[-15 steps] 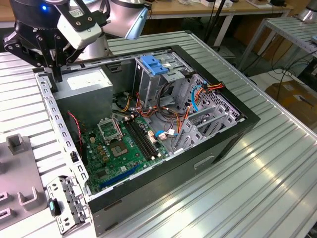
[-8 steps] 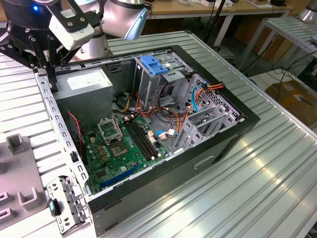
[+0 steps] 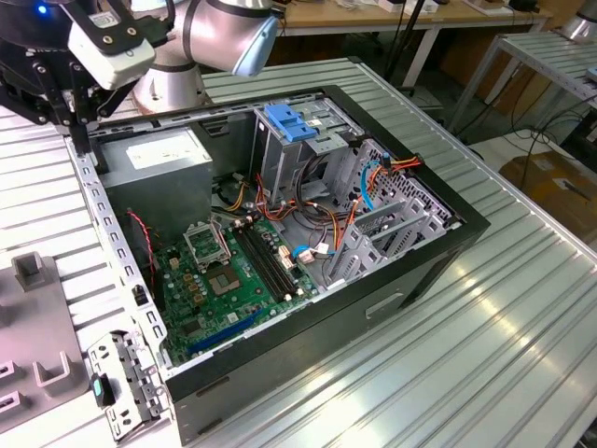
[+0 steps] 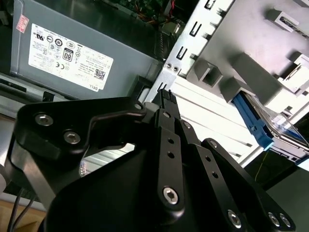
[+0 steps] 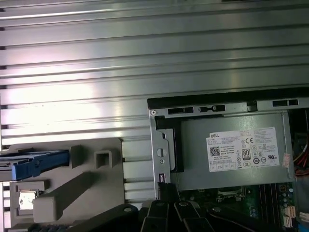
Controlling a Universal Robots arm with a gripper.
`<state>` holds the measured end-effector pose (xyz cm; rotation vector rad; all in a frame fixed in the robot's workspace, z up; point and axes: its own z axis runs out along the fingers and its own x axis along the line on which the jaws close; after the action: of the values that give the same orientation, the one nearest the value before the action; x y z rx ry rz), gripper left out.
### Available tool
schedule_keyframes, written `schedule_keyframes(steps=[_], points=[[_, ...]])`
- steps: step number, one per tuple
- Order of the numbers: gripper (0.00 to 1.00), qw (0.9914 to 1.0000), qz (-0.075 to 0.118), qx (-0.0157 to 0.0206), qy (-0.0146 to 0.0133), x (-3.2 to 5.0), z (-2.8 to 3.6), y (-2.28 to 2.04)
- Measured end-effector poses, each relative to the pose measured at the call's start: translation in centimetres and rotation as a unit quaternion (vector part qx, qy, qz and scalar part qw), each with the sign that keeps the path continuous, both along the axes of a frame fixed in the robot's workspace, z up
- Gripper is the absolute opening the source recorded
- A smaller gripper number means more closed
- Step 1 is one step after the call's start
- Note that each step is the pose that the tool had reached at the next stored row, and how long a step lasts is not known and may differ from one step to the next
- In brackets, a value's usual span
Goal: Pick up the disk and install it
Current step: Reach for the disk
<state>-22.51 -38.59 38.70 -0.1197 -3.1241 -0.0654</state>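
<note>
Over the case point(image 4: 170, 67) edge, one gripper point(image 4: 165, 96) hangs closed, empty; one disk point(image 4: 252, 121) lies on the grey holder point(image 4: 251, 53).

A robotics lab: slatted aluminium bench point(image 3: 504, 317), an opened computer case point(image 3: 373, 313), cable-strewn worktables point(image 3: 392, 21) behind.

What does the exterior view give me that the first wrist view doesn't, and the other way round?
From the exterior view: the robot arm, the drive cage with its blue latch, and the bundle of cables inside the open computer case.

From the first wrist view: the disk with its blue rails, at the edge of the grey holder beside the case.

Shared: that holder, the power supply, the green circuit board and the ribbed table.
</note>
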Motion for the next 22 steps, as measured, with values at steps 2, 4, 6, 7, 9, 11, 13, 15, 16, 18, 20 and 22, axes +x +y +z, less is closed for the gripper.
schedule_keyframes(steps=[2, 4, 6, 7, 9, 11, 13, 15, 16, 18, 20, 22], points=[[0.11, 1.0, 0.0, 0.0, 0.0, -0.52, -0.01, 0.2], [0.11, 1.0, 0.0, 0.0, 0.0, -0.96, -0.01, 0.33], [0.11, 1.0, 0.0, 0.0, 0.0, -1.45, -0.02, 0.46], [0.11, 1.0, 0.0, 0.0, 0.0, -1.7, -0.03, 0.53], [0.11, 1.0, 0.0, 0.0, 0.0, -2.27, -0.04, 0.65], [0.11, 1.0, 0.0, 0.0, 0.0, -2.69, -0.04, 0.74], [0.11, 1.0, 0.0, 0.0, 0.0, -3.0, -0.05, 0.82], [0.11, 1.0, 0.0, 0.0, 0.0, -3.33, -0.06, 0.89], [0.11, 1.0, 0.0, 0.0, 0.0, -3.48, -0.06, 0.93], [0.11, 1.0, 0.0, 0.0, 0.0, -3.71, -0.06, 1.01], [0.11, 1.0, 0.0, 0.0, 0.0, -3.94, -0.07, 1.08], [0.11, 1.0, 0.0, 0.0, 0.0, -4.15, -0.07, 1.14]])
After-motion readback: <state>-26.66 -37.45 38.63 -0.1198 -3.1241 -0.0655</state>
